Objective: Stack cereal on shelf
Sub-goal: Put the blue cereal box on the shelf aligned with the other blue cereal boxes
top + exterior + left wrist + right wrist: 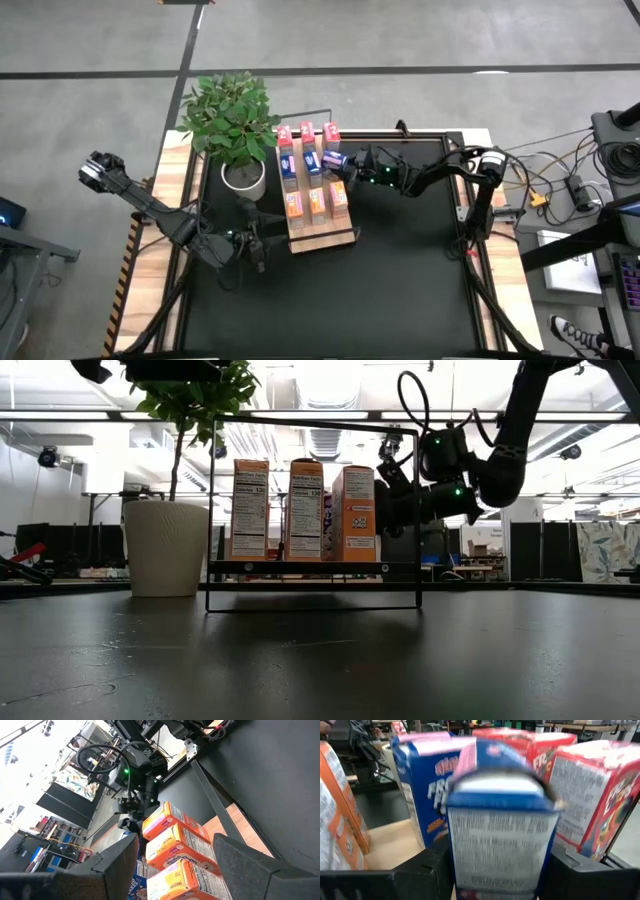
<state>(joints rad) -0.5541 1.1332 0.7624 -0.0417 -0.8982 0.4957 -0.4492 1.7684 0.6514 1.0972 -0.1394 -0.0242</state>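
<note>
An open workshop hall with ceiling lights lies beyond a matte black table [400, 290], its outer edges trimmed in pale wood.

The right claw [495, 870] sits at the right-hand edge of the shelf [335, 236], its dark fingers standing either side of a blue box [502, 840] and grasping it low. The box looks to be the last of the middle row, held at an angle to its blue neighbours and not yet seated square, judging by the filled rows around it.

The shelf is a light wooden board in a thin black wire frame. Red boxes [308, 131] line its far edge and orange boxes [317, 202] its near edge. All are small printed card cartons, sharp-cornered and slightly glossy.

The left claw [256, 250] waits released near the shelf's near-left corner. A leafy plant in a ribbed white pot [244, 176] stands beside the shelf's left edge.
</note>
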